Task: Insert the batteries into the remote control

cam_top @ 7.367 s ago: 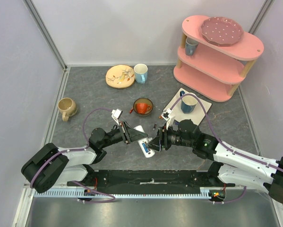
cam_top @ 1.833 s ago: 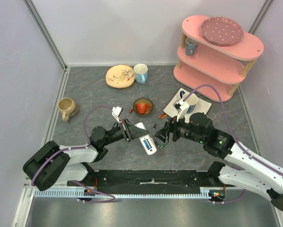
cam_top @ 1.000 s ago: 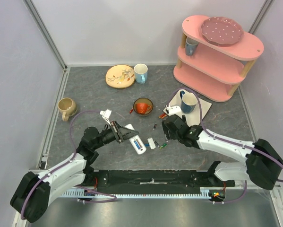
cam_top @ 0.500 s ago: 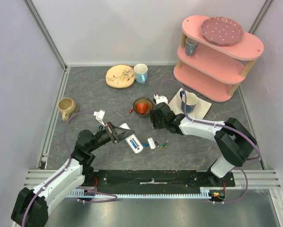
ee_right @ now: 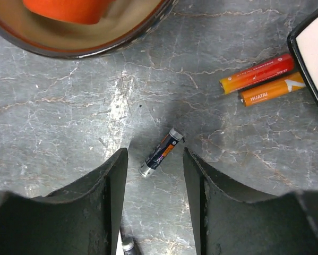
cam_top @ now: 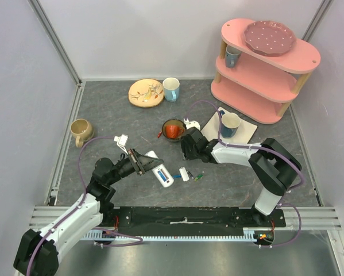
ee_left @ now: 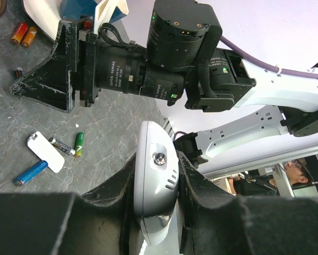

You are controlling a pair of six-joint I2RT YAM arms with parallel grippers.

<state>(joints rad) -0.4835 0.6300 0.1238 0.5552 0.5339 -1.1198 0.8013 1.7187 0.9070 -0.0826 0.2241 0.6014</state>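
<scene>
Top external view: we see a grey table [cam_top: 103, 109] with a pink shelf [cam_top: 258, 86] at its far right corner, and both arms reaching toward the middle. The left gripper [cam_top: 146, 163] is clamped on the remote control [cam_top: 160, 171], holding the white bar at a slant near the front centre. In the left wrist view both fingers [ee_left: 193, 180] press against its sides. The right gripper [ee_right: 154, 159] points down close to a brown bowl [cam_top: 173, 130], its fingers spread wide and gripping nothing. We see a dark battery [ee_right: 160, 152] lying on the table in the gap between them. Just right of the remote lie a small white cover [cam_top: 184, 174], a blue battery [cam_top: 176, 176] touching or nearly touching it, and a green battery [cam_top: 199, 176] a little further right.
</scene>
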